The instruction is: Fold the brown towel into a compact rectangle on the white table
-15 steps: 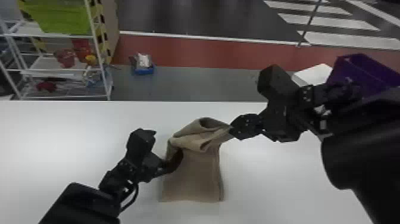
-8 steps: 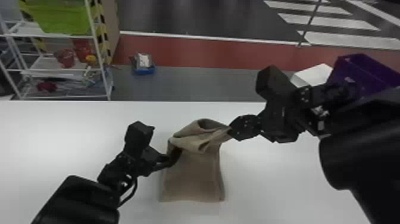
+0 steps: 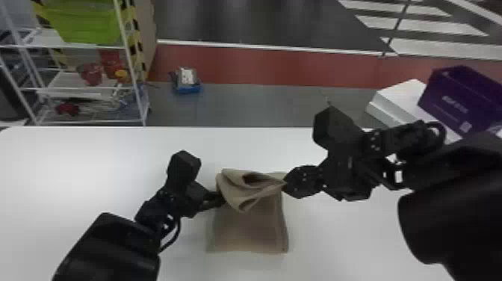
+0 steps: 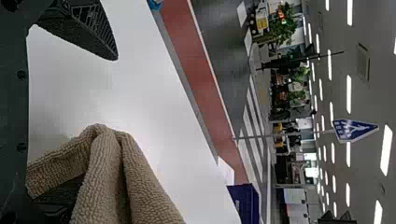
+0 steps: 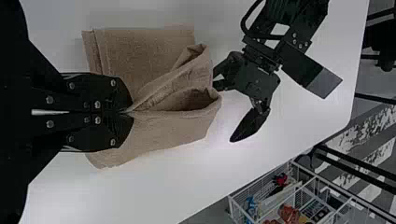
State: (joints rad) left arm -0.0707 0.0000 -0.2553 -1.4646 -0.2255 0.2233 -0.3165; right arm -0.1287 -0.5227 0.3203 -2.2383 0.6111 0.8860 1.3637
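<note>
1. Both sides of the brown towel (image 3: 248, 231) have a robot gripper at them as the cloth lies part-folded on the white bench (image 3: 93, 160), the left gripper (image 3: 218, 198) at its left side and the right gripper (image 3: 285, 184) at its right.

2. Nearest the robot, the towel rests flat in a squarish panel, with stacked layers along one edge in the right wrist view. Its far portion rises in a loose, rumpled fold that gapes open in hollows and laps over the flat part.

3. At right, the jaws are pressed together on a corner of the raised fold, drawn to a point between the tips.

4. At left, the jaws stand wide apart. One finger (image 4: 88, 28) is bare above the bench, while towel cloth drapes over the other; the open jaws are not clamped on the fabric.

5. Beyond the bench, at left, a white wire rack (image 3: 127, 56) holds a green bin (image 3: 84, 24) and red containers (image 3: 89, 73). A blue-based item (image 3: 188, 89) sits on the floor near the rack, and a purple box (image 3: 463, 101) stands on a white box (image 3: 401, 97) at right.

6. Farther off, a blue triangular sign (image 4: 352, 129) appears on a pole in the left wrist view.
</note>
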